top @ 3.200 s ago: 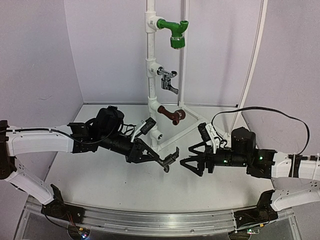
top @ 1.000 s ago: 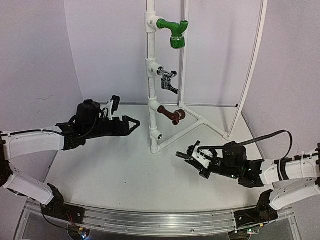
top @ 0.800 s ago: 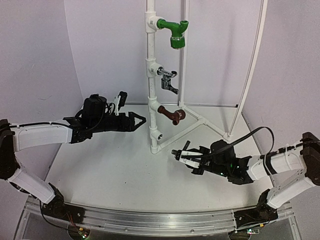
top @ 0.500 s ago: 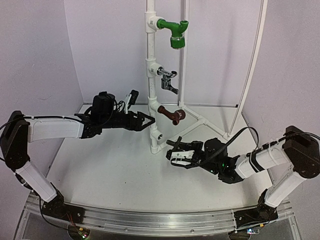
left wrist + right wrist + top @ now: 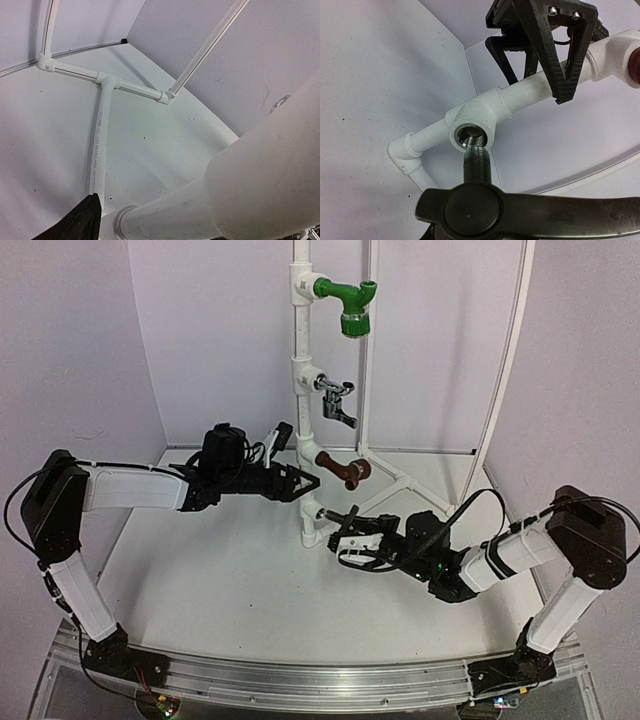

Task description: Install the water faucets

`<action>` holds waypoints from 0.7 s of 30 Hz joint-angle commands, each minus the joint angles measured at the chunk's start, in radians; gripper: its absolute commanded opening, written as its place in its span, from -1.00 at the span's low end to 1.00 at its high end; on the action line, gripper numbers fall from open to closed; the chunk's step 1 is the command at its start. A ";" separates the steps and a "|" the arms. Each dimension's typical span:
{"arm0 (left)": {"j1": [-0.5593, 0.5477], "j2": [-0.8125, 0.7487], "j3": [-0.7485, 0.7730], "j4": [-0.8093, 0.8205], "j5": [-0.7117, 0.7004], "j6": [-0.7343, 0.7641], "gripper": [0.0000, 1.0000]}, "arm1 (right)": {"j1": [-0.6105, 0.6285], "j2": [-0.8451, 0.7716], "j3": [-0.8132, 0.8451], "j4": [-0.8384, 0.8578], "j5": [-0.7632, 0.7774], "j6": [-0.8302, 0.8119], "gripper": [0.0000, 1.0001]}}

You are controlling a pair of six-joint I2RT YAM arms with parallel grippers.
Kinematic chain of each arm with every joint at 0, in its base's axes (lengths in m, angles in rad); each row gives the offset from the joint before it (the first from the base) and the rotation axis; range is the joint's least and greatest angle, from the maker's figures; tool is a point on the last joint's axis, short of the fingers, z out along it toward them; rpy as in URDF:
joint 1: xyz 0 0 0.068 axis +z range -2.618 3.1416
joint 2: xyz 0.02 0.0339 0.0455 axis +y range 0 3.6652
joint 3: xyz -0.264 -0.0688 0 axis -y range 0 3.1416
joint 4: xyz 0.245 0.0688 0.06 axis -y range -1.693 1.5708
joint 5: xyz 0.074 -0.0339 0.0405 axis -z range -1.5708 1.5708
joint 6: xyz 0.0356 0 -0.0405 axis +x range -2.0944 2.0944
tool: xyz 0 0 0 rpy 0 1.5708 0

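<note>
Dark faucet nearer, inside right gripper

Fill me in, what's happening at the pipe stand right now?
The right gripper holds a dark faucet, its threaded end lined up just short of the lowest socket on the white pipe stand. The left gripper straddles the stand just above that socket; whether it is clamped is unclear. A green faucet, a silver faucet and a brown faucet already sit higher up.

bright even light, soft shadows, close-up surfaces slightly blurred.
</note>
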 commanded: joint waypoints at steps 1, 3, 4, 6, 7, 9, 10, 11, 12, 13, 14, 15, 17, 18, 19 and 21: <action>0.005 0.021 0.049 0.053 -0.004 0.022 0.45 | 0.000 0.041 0.045 0.183 0.012 0.012 -1.00; 0.005 0.019 0.042 0.065 -0.017 0.023 0.30 | 0.006 0.059 0.043 0.229 0.034 0.009 -1.00; 0.005 0.015 0.035 0.071 -0.029 0.023 0.26 | 0.010 0.062 0.042 0.243 0.040 0.008 -1.00; 0.005 0.009 0.022 0.088 -0.049 0.024 0.18 | 0.017 0.064 0.039 0.252 0.050 0.004 -1.00; 0.004 0.006 0.017 0.096 -0.058 0.025 0.15 | 0.022 0.064 0.037 0.253 0.056 0.000 -1.00; 0.003 0.003 0.010 0.114 -0.076 0.019 0.08 | 0.033 0.070 0.037 0.255 0.072 -0.006 -1.00; 0.002 0.003 0.007 0.125 -0.086 0.015 0.03 | 0.035 0.072 0.038 0.257 0.079 -0.006 -1.00; -0.001 0.003 0.004 0.136 -0.097 0.012 -0.02 | 0.035 0.073 0.039 0.258 0.085 -0.004 -1.00; -0.006 0.003 0.001 0.147 -0.114 0.008 -0.06 | 0.035 0.074 0.038 0.258 0.090 -0.003 -1.00; -0.012 0.003 0.001 0.153 -0.136 0.009 -0.11 | 0.036 0.073 0.035 0.259 0.095 -0.002 -1.00; -0.023 0.001 0.000 0.157 -0.163 0.013 -0.16 | 0.037 0.069 0.028 0.260 0.099 -0.001 -1.00; -0.035 -0.001 -0.003 0.160 -0.194 0.020 -0.22 | 0.038 0.065 0.021 0.261 0.105 0.007 -1.00; -0.055 -0.002 -0.011 0.166 -0.247 0.034 -0.36 | 0.041 0.058 0.006 0.262 0.116 0.025 -1.00; -0.061 0.000 -0.011 0.169 -0.261 0.034 -0.46 | 0.046 0.059 0.003 0.263 0.131 0.030 -1.00; -0.068 0.004 -0.011 0.173 -0.272 0.033 -0.51 | 0.049 0.060 -0.002 0.265 0.143 0.033 -1.00; -0.081 0.009 -0.009 0.180 -0.298 0.037 -0.59 | 0.054 0.065 -0.010 0.276 0.163 0.043 -1.00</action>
